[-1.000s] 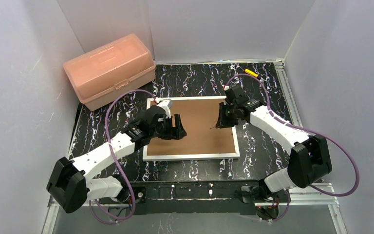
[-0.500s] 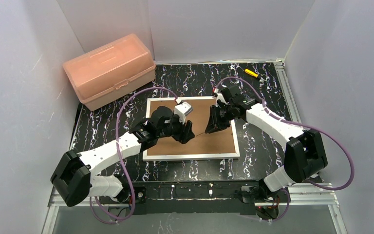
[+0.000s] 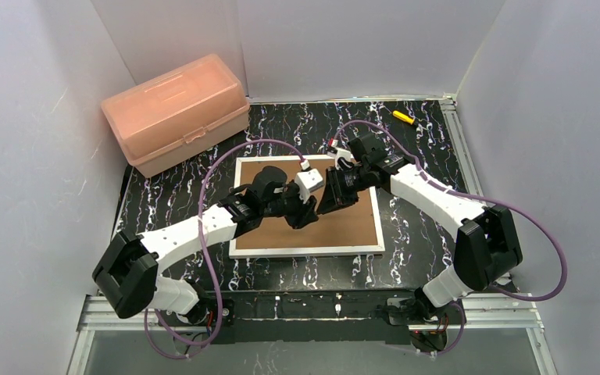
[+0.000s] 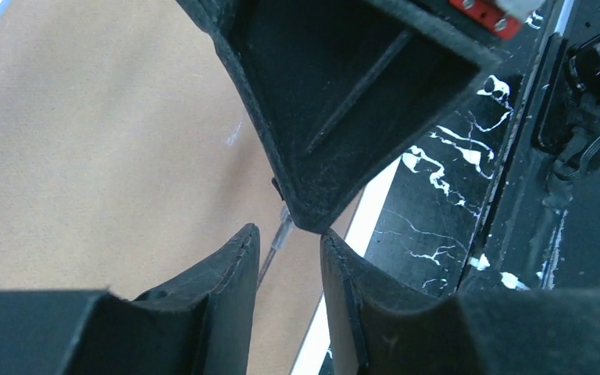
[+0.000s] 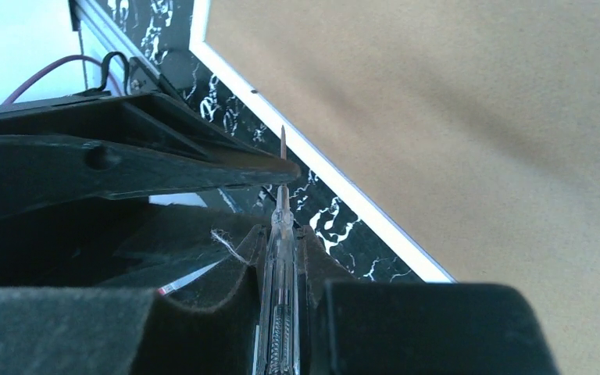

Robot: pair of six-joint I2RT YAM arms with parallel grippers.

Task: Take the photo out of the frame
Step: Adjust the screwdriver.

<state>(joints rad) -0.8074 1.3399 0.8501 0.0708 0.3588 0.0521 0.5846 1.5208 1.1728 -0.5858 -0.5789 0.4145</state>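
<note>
The frame [image 3: 342,230] lies face down on the table, its brown fibreboard back up and its white border [image 3: 305,251] showing. The photo is hidden under the back. My right gripper [image 3: 330,201] hovers over the middle of the back, shut on a clear thin screwdriver [image 5: 280,266] whose metal tip points left. My left gripper [image 3: 306,212] is open and meets it tip to tip. In the left wrist view the screwdriver tip [image 4: 277,242] sits in the gap between my left gripper's [image 4: 287,238] fingers, untouched, with the right gripper's body [image 4: 336,117] just above.
A pink plastic box [image 3: 176,112] stands at the back left. A small yellow item [image 3: 403,117] lies at the back right. White walls close three sides. The frame's near border [image 5: 312,168] and marbled black tabletop [image 5: 336,230] show in the right wrist view.
Both grippers have closed in on each other over the frame's back: the left moved right, the right moved left with the screwdriver. Their tips now meet.
</note>
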